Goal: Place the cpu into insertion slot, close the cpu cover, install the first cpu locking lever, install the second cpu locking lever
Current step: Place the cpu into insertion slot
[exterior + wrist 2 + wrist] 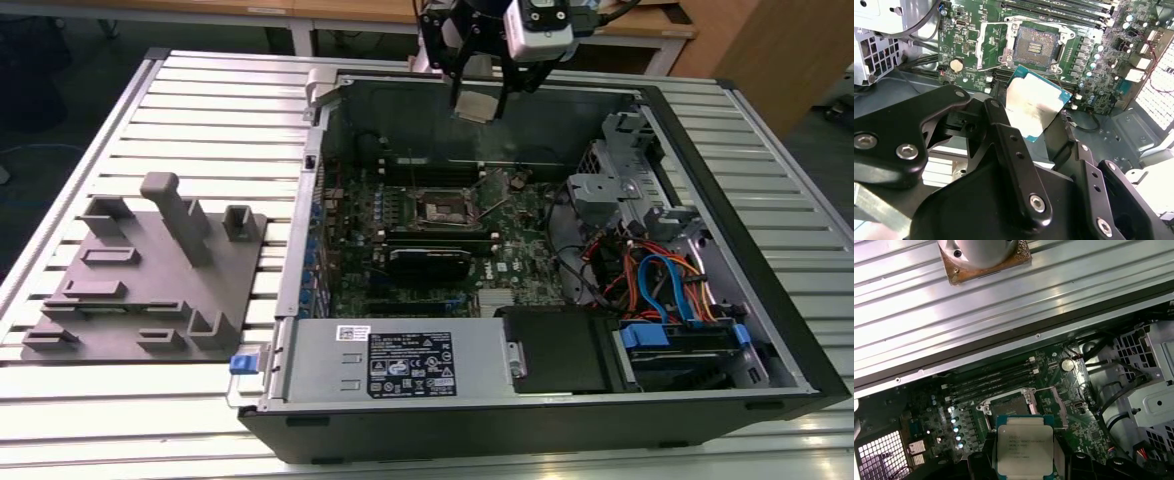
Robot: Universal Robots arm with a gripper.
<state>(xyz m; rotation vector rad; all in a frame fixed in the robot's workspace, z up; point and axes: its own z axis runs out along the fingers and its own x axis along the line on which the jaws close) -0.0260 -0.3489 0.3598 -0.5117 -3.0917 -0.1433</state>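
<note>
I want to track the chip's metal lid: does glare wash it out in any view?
Second wrist view: a white glare patch covers much of the cpu. First wrist view: its top is evenly lit, though the ribbed table reflects brightly. Exterior view: it shows as a pale patch.

Silver-grey cpu (1036,102) (teal at its rim), black fingers (1004,135), green circuit board (968,46), dark-centred, silvery-framed insertion slot (1035,46)
</note>
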